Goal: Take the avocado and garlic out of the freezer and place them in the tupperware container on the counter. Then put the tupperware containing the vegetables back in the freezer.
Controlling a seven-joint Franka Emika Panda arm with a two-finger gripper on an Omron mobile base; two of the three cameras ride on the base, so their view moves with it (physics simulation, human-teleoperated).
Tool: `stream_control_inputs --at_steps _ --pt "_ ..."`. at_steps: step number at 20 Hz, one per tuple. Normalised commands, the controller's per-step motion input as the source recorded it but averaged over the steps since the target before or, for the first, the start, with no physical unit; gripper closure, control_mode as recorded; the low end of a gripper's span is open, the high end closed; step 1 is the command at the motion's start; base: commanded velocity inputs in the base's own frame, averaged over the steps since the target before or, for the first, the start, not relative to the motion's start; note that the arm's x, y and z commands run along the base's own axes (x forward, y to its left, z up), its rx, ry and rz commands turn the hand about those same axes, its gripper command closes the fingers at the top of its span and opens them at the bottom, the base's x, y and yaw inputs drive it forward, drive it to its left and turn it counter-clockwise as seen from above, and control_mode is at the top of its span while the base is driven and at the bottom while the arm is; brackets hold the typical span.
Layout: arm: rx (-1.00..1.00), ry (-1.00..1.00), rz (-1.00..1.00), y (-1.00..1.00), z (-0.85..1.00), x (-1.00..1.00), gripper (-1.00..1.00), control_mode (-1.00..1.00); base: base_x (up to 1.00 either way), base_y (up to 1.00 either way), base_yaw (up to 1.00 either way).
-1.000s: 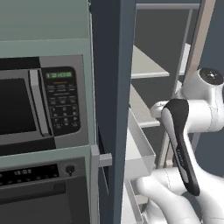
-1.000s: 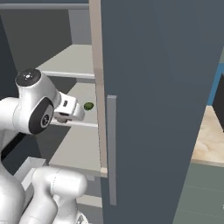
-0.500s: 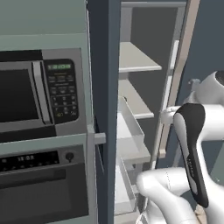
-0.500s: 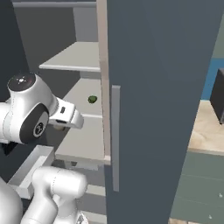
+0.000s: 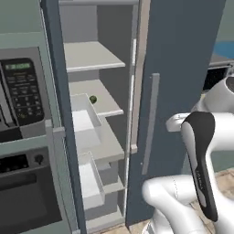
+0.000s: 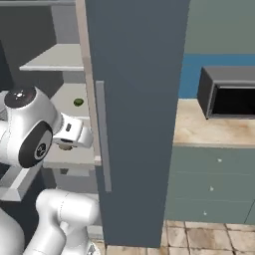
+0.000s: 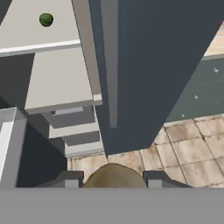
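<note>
- Tan garlic sits pinched between the hand's fingers, at 6 o'clock in the hand view.
- Green avocado lies on a freezer shelf, at 11 o'clock.
- Bench lies at 3 o'clock of the freezer door.

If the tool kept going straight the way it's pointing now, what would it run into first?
Judging by the hand view, the tool, shut on the garlic, points down past the freezer door edge. It would likely meet the tiled floor first, though depth is unclear.
</note>
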Motion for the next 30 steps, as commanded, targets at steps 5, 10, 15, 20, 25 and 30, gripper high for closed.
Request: stream_control_inputs --at_steps 5,10,15,20,25,30 --pt "0.00 0.00 0.00 0.00 0.00 0.00 1.00 1.00 0.04 -0.86 -0.53" --pt "0.00 0.00 0.00 0.00 0.00 0.00 1.00 1.00 0.13 -0.88 -0.52" --pt "0.00 0.00 0.00 0.00 0.00 0.00 1.00 1.00 0.41 -0.88 -0.41" --pt "0.00 0.00 0.00 0.00 0.00 0.00 1.00 1.00 0.72 -0.89 -0.15" --pt "0.00 0.00 0.00 0.00 0.00 0.00 1.00 1.00 0.91 -0.88 0.09" --pt "0.00 0.00 0.00 0.00 0.00 0.00 1.00 1.00 0.92 -0.94 0.30"
